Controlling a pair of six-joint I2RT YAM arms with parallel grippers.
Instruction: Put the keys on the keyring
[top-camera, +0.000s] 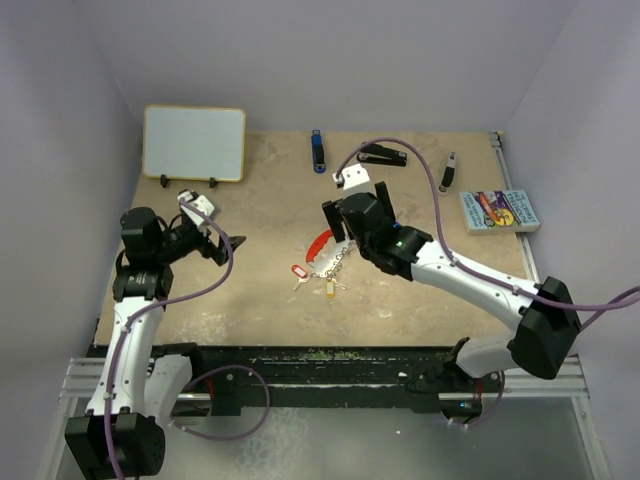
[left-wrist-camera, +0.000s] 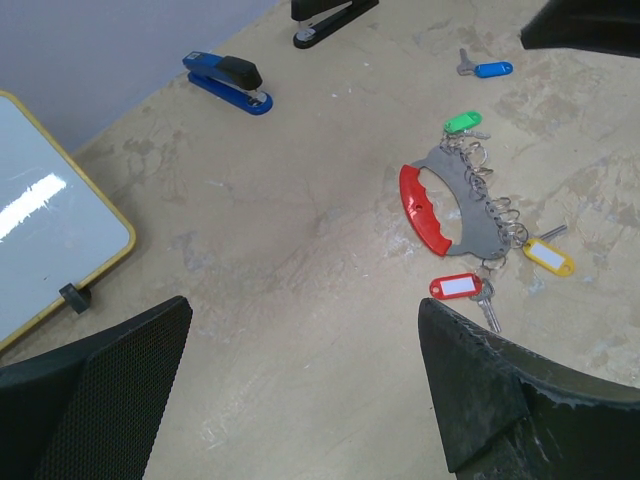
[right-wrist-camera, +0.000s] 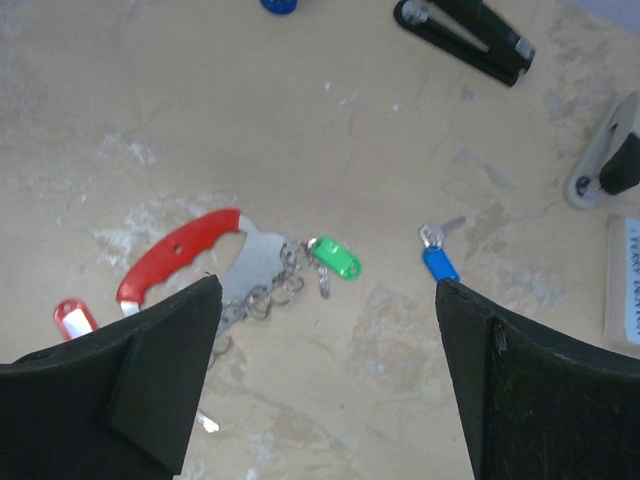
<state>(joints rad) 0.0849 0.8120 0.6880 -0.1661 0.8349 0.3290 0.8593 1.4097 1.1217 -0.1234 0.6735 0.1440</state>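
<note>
The keyring (left-wrist-camera: 425, 208), a red crescent with a grey plate and a row of metal rings, lies mid-table (top-camera: 318, 243). Keys with a green tag (left-wrist-camera: 462, 122), a red tag (left-wrist-camera: 455, 287) and a yellow tag (left-wrist-camera: 549, 256) lie at its rings. A blue-tagged key (right-wrist-camera: 438, 262) lies apart, to the right of the green tag (right-wrist-camera: 336, 258). My right gripper (right-wrist-camera: 328, 283) hovers open above the bare table between the keyring (right-wrist-camera: 175, 255) and the blue key, holding nothing. My left gripper (left-wrist-camera: 305, 305) stands open and empty, well left of the keyring.
A whiteboard (top-camera: 194, 143) leans at the back left. A blue stapler (top-camera: 317, 150) and a black stapler (top-camera: 383, 155) lie along the back wall. A small dark tool (top-camera: 449, 172) and a book (top-camera: 499, 211) sit at the right.
</note>
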